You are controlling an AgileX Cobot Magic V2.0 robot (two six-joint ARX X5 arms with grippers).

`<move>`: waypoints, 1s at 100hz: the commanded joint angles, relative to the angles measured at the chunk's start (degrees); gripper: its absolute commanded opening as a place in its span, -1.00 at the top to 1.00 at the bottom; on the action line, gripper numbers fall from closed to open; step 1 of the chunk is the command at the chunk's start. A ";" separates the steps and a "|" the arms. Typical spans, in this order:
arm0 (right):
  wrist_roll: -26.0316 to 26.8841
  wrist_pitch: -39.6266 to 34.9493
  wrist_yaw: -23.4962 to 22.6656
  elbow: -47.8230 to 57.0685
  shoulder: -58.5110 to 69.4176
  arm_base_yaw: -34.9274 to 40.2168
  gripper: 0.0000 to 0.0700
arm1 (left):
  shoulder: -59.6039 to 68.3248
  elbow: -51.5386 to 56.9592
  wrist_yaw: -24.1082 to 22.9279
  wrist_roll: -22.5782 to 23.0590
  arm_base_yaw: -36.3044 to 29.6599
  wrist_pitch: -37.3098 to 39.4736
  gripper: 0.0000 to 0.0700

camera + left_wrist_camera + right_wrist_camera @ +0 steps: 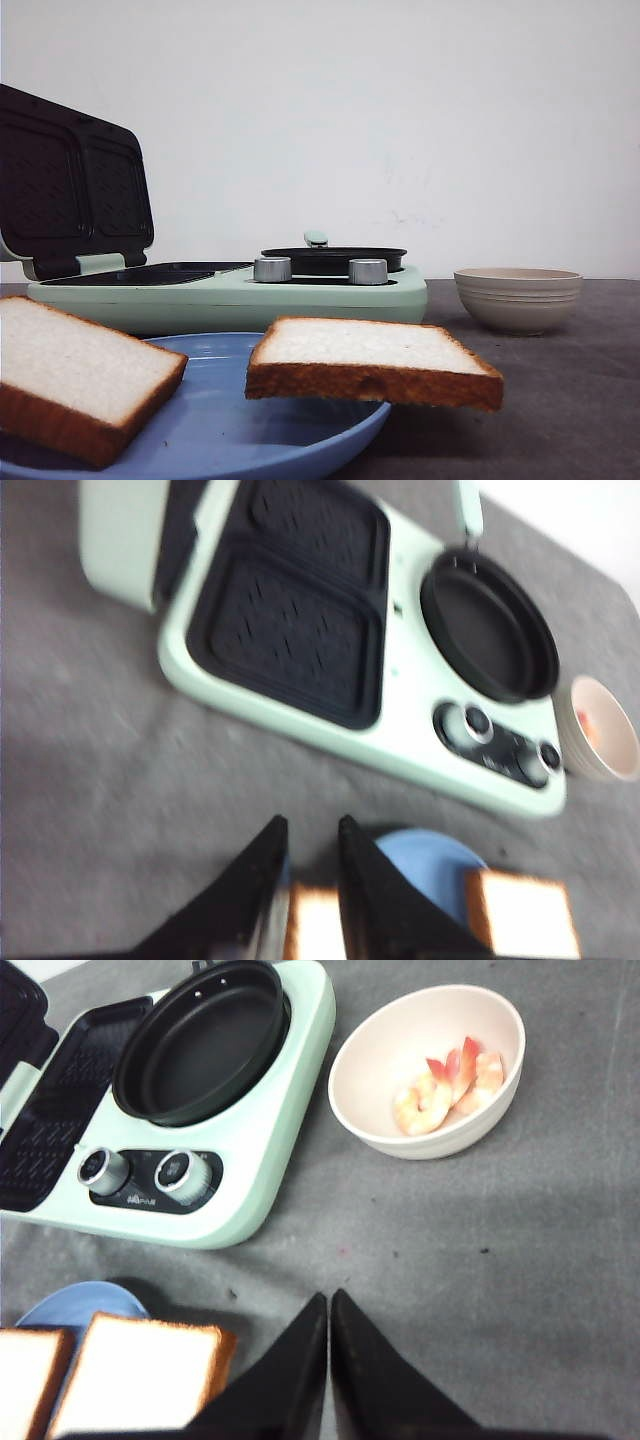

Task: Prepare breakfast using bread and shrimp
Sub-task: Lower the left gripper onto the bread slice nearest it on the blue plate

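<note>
Two slices of bread lie on a blue plate (230,430): one at the left (70,365), one at the right (365,350) overhanging the rim. The shrimp (445,1085), three curled orange-pink pieces, lie in a beige bowl (380,1050) right of the cooker. My left gripper (310,825) hovers over the left slice (315,930), its fingers a little apart with nothing held; the right slice (520,915) lies beside it. My right gripper (328,1298) is shut and empty above the grey table, just right of the right slice (135,1375). Neither gripper shows in the front view.
A mint-green breakfast maker (230,295) stands behind the plate. Its lid (70,180) is raised at the left over dark grill plates (285,630), and a round black pan (200,1040) sits on its right half. Two knobs (180,1172) face front. The bowl (518,300) stands at the right.
</note>
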 commanded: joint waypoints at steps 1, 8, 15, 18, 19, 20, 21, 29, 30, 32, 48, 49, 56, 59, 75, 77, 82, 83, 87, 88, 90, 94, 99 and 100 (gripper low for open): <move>0.04 -1.01 -0.11 0.94 0.28 0.13 1.00 | 0.31 0.83 0.63 -0.66 0.00 -0.85 0.99; -0.02 -2.43 -0.22 0.94 0.28 0.15 1.00 | 0.31 0.83 0.63 -0.02 0.00 -2.60 0.99; -0.96 -3.93 -0.22 0.94 0.28 0.15 1.00 | 0.33 0.81 0.63 0.70 0.00 -4.94 0.99; -1.51 -4.59 -0.22 0.94 0.28 0.15 1.00 | 0.33 0.81 0.63 1.05 0.00 -6.01 0.99; -1.66 -4.85 -0.22 0.94 0.28 0.15 1.00 | 0.35 0.79 0.63 1.07 0.00 -6.38 0.99; -1.86 -5.11 -0.20 0.94 0.28 0.15 1.00 | 0.35 0.76 0.63 1.07 -0.02 -6.78 0.99; -2.08 -5.35 -0.20 0.94 0.28 0.15 1.00 | 0.35 0.72 0.63 1.07 -0.04 -7.17 0.99; -3.41 -6.67 -0.22 0.94 0.33 0.20 1.00 | 0.37 0.22 0.63 1.05 -0.50 -9.77 0.80; -3.58 -6.80 -0.22 0.94 0.33 0.20 1.00 | 0.37 0.15 0.66 1.03 -0.61 -9.99 0.76; -3.89 -7.04 -0.28 0.94 0.33 0.20 1.00 | 0.37 -0.04 0.70 0.98 -0.83 -10.43 0.66; -5.86 -7.80 -3.45 0.94 0.35 0.20 1.00 | 0.35 -2.34 2.75 -0.07 -3.41 -12.44 -0.02; -5.88 -7.80 -3.72 0.94 0.35 0.20 1.00 | 0.35 -2.58 2.86 -0.33 -3.61 -12.46 -0.02; -6.10 -7.78 -5.40 0.94 0.35 0.20 0.87 | 0.37 -4.17 3.69 -1.33 -5.01 -12.46 -0.02; -6.14 -7.78 -6.05 0.94 0.35 0.20 0.73 | 0.37 -4.87 3.85 -1.95 -5.64 -12.48 -0.02; -6.14 -7.80 -6.73 0.94 0.35 0.20 0.10 | 0.37 -8.04 5.14 -4.00 -8.59 -12.46 -0.02; -6.16 -7.80 -6.84 0.94 0.35 0.20 0.08 | 0.37 -8.24 5.11 -4.09 -8.92 -12.46 -0.02; -6.16 -7.80 -7.21 0.94 0.35 0.20 0.08 | 0.37 -8.68 5.11 -4.70 -9.73 -12.24 -0.02; -6.14 -7.80 -7.26 0.94 0.35 0.20 0.08 | 0.37 -8.74 5.11 -4.83 -9.88 -12.17 -0.02; -6.16 -7.80 -7.50 0.94 0.35 0.20 0.08 | 0.37 -9.11 5.14 -5.40 -10.54 -11.28 -0.02; -6.16 -7.80 -7.50 0.94 0.35 0.20 0.08 | 0.37 -9.25 5.11 -5.60 -10.71 -10.99 -0.02; -6.16 -7.80 -7.50 0.94 0.35 0.20 0.08 | 0.37 -9.44 5.09 -5.97 -11.04 -10.45 -0.02; -6.16 -7.80 -7.50 0.94 0.35 0.20 0.08 | 0.37 -9.99 5.03 -6.69 -11.72 -9.20 -0.02; -6.16 -7.80 -7.50 0.94 0.35 0.20 0.08 | 0.39 -10.93 5.03 -7.98 -12.52 -7.30 -0.02; -6.14 -7.80 -7.50 0.94 0.35 0.20 0.08 | 0.42 -11.17 5.03 -8.28 -12.68 -6.88 -0.02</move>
